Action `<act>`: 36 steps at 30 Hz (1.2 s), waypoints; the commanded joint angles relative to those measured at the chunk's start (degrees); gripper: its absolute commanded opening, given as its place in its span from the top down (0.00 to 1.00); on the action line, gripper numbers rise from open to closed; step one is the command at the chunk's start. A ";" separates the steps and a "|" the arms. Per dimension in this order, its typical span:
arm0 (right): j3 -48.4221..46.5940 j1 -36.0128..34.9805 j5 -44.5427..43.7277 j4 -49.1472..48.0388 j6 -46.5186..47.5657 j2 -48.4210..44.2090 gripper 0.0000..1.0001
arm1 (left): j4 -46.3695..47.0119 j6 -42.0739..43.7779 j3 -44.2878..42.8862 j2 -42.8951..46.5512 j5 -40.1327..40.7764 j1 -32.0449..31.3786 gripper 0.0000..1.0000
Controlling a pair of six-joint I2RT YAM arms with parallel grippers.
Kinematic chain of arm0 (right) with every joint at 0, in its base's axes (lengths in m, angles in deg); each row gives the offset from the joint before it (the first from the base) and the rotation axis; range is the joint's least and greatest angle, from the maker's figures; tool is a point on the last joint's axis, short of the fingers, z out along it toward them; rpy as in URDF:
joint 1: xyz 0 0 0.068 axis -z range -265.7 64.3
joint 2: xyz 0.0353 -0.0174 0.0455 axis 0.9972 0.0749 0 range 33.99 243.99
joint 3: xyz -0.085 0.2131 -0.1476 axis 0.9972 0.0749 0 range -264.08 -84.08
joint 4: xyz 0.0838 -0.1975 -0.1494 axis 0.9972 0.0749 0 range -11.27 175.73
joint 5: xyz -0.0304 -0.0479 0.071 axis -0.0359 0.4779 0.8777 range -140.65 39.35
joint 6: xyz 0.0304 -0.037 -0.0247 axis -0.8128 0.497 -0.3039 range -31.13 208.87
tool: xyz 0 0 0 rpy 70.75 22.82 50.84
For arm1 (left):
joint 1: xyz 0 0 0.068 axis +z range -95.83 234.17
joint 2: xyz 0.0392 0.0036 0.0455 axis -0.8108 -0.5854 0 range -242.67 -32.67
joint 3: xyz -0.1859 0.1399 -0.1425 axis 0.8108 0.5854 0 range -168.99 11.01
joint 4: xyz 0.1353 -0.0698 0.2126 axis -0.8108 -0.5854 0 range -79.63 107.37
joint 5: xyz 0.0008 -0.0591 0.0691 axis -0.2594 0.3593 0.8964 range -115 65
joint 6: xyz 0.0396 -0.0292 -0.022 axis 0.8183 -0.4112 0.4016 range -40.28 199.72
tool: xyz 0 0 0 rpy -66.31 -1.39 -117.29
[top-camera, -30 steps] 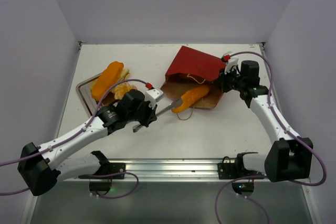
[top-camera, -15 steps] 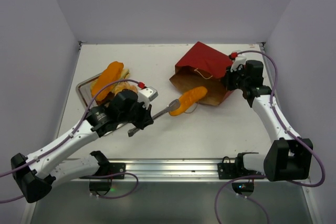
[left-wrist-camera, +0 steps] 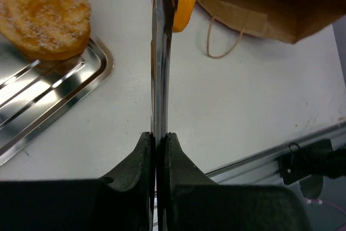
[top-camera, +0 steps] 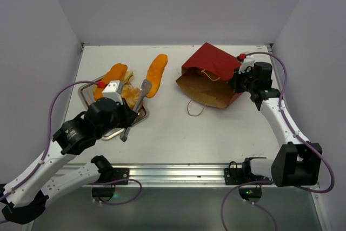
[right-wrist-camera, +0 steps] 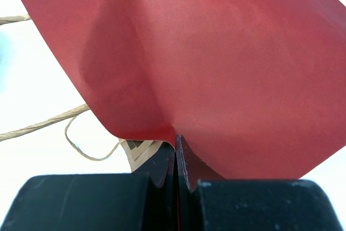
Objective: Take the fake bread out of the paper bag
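While I carry, left gripper (left-wrist-camera: 157,150): clamped on tongs (left-wrist-camera: 160,52) pinching a roll (top-camera: 157,75).
Right gripper (right-wrist-camera: 175,155): pinching the bag (right-wrist-camera: 216,52).
Next: lower roll onto tray (left-wrist-camera: 54,101), release.

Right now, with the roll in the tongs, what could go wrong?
The tongs grip the roll only near one end, off the tray, so it could pivot or slip out. The tray is already crowded with bread. The right gripper pinches just an edge of the bag, which might tear.

place: robot lab cell | plain white walls (top-camera: 178,4) | aluminium rail (top-camera: 173,170)
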 commanded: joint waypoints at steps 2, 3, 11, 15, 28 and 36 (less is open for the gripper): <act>-1.24 0.22 0.92 -2.44 -1.05 -1.80 1.00 | -5.04 -14.03 -5.91 -0.40 16.21 -0.18 1.00; -1.24 0.14 0.84 -2.44 -1.05 -1.89 1.00 | -5.58 -15.45 -6.78 -0.32 17.44 -0.18 1.00; -1.33 0.22 1.45 -2.44 -1.22 -1.72 1.00 | -21.72 -34.16 -8.90 -1.63 30.98 -0.18 1.00; -1.33 0.22 1.37 -2.44 -1.31 -1.80 1.00 | -27.12 -44.11 -7.77 -2.61 35.55 -0.18 1.00; -1.60 0.22 1.54 -2.36 -1.14 -0.22 1.00 | -27.03 -48.33 -3.46 -7.43 44.25 1.66 1.00; -1.60 0.22 1.45 -2.36 -1.14 0.13 1.00 | -26.94 -54.04 0.85 -9.89 44.61 5.44 1.00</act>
